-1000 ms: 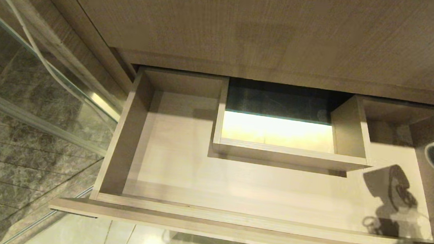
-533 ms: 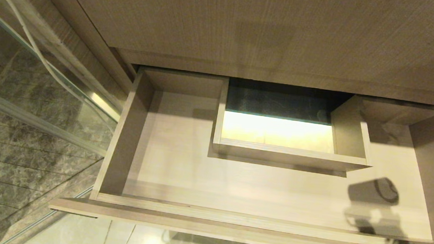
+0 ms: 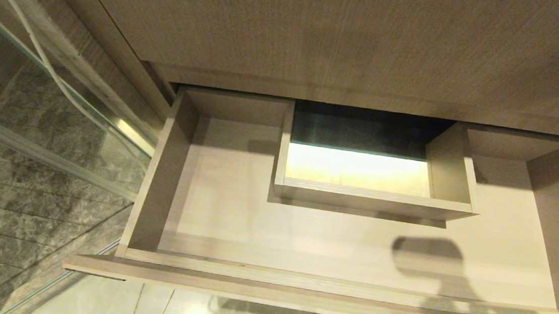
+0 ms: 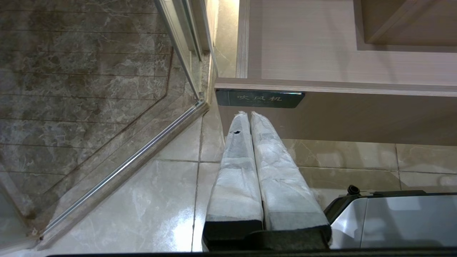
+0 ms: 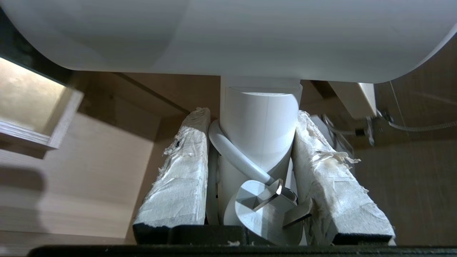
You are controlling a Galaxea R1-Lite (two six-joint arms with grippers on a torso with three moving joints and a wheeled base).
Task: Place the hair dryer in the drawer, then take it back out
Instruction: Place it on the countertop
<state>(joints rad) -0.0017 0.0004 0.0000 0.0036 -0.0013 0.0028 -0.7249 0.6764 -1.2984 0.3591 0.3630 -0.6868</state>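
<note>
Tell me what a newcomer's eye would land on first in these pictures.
The open drawer fills the head view, lying bare around its boxed cut-out, with a shadow on its floor at the right. In the right wrist view the right tool clamps the hair dryer by its handle. The left tool hangs shut below the drawer front's dark label.

drawer (image 3: 153, 206): pulled open | inside: bare | below: tiled floor (image 3: 110, 304)
</note>
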